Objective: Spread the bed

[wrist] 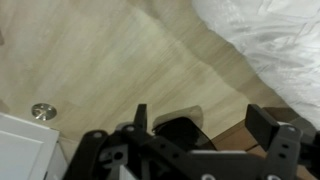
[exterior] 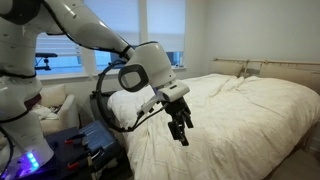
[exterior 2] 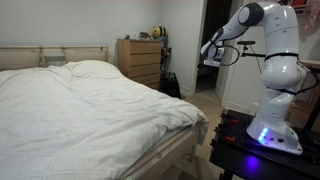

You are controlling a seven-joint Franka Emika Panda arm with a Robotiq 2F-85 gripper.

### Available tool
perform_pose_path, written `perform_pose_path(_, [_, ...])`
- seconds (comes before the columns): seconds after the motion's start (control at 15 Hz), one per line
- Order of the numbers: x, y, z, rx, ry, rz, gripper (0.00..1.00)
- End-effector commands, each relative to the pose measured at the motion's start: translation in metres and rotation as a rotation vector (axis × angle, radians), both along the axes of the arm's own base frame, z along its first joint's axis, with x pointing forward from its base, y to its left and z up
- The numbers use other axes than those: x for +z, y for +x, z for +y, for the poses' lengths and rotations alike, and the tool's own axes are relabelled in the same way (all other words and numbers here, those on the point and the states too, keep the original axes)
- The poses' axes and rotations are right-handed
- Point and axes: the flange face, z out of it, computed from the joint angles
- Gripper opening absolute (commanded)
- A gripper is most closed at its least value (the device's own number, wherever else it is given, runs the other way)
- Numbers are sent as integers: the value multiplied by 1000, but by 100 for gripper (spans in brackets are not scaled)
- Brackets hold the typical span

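The bed fills both exterior views, with a bulky white duvet (exterior: 245, 110) (exterior 2: 90, 100) lying rumpled over it and a pale wooden headboard (exterior: 285, 68) (exterior 2: 60, 55). My gripper (exterior: 180, 126) (exterior 2: 211, 56) hangs in the air off the bed's side near its foot, apart from the duvet. In the wrist view the gripper (wrist: 203, 118) is open and empty, looking down at the wooden floor, with the duvet's edge (wrist: 270, 45) at the upper right.
A wooden dresser (exterior 2: 140, 60) stands by the far wall. A small white armchair (exterior: 55, 100) sits under the window. The robot base (exterior 2: 270, 130) glows purple on a dark stand. A round metal floor fitting (wrist: 43, 111) and a white door corner (wrist: 20, 150) lie below the gripper.
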Motion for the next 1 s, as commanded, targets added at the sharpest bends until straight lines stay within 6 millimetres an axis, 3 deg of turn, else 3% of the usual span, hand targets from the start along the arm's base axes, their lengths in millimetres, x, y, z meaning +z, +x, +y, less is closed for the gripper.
perform_pose_path(0.0, [14,-2,9,148,87,-62,100])
perform_pose_path(0.33, [6,-9,0,276,212,-33,100])
perform_pose_path(0.93, [2,-9,0,255,201,-20,100])
